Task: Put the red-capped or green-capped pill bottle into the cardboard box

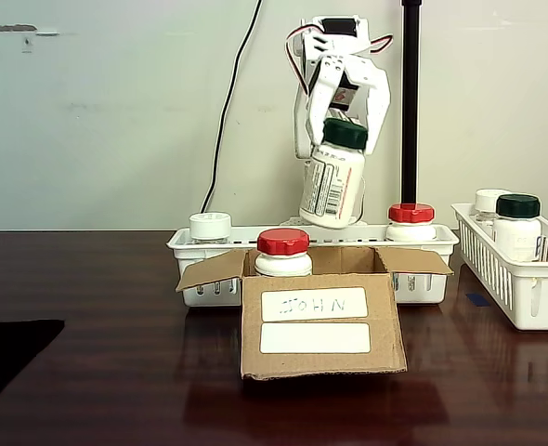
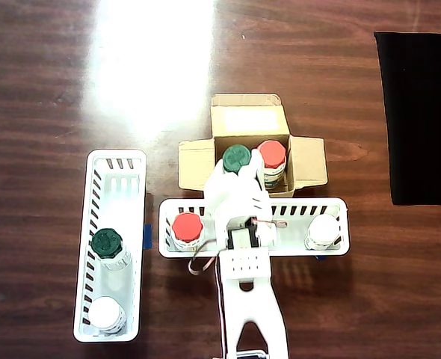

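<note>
My white gripper is shut on a green-capped pill bottle, which hangs slightly tilted above the open cardboard box. In the overhead view the bottle's green cap shows over the left half of the box, with the gripper just behind it. A red-capped bottle stands inside the box, seen from above in its right half. The box front carries two white labels, the upper one handwritten.
A white slotted basket right behind the box holds a red-capped bottle and a white-capped one. A second basket on the overhead view's left holds a green-capped bottle and a white-capped bottle. A black mat lies at upper right.
</note>
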